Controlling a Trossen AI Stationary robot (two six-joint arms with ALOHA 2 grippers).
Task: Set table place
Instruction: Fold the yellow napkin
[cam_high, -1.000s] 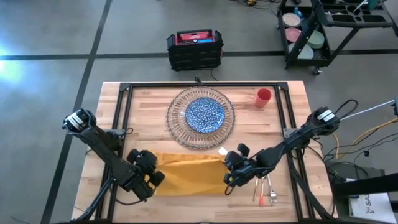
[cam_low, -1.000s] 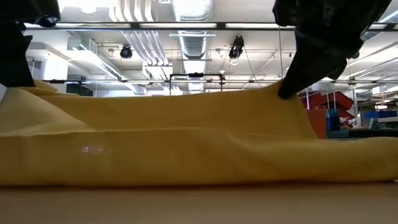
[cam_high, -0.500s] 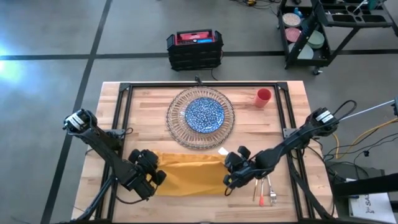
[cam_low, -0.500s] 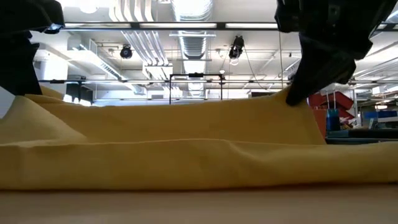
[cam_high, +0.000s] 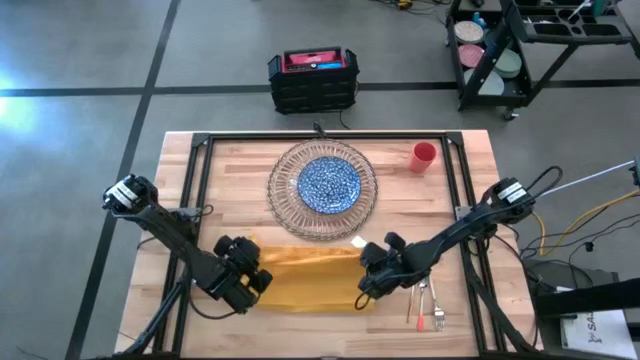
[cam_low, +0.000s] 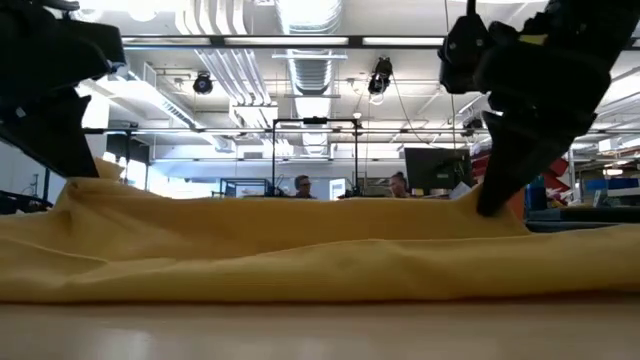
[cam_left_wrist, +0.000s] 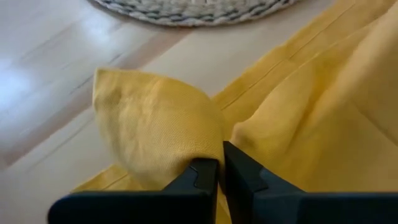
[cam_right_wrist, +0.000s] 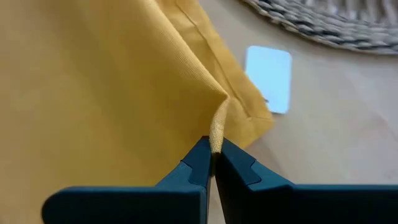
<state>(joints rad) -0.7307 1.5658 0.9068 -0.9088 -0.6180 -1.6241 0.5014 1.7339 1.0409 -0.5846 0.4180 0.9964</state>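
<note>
**Q:** While both arms work at the near edge of the light-wood butcher-block tabletop (cam_high: 470, 165), where is the cloth and what grips it?

**A:** The yellow cloth napkin (cam_high: 305, 280) lies spread and rumpled along the near part of the tabletop, between the two arms. The left tool (cam_left_wrist: 219, 171) is clenched on a bunched fold at the napkin's left end. The right tool (cam_right_wrist: 212, 155) is clenched on a thin pinched ridge of hem at the napkin's right end. Both pinched points are raised above the rest of the cloth in the low view.

**Q:** What lies around the napkin?

**A:** Just beyond it sits the wide round woven placemat, with the smaller blue-patterned plate (cam_high: 329, 184) centred on it. The placemat's rim is near the napkin's far edge; contact cannot be confirmed. A small white rectangular card (cam_right_wrist: 268, 78) lies on the wood just beside the napkin's right corner. The orange-handled metal cutlery (cam_high: 429, 305) lies to the right of the napkin, close to the right arm. The small red cup (cam_high: 424, 156) stands at the far right, well apart from the cloth.

**Q:** What obstructs the views?

**A:** From table height the napkin fills the foreground and hides the placemat, plate and cup.

**Q:** Anything off the tabletop?

**A:** A black crate with a red top (cam_high: 313, 78) stands on the floor beyond the far edge.
</note>
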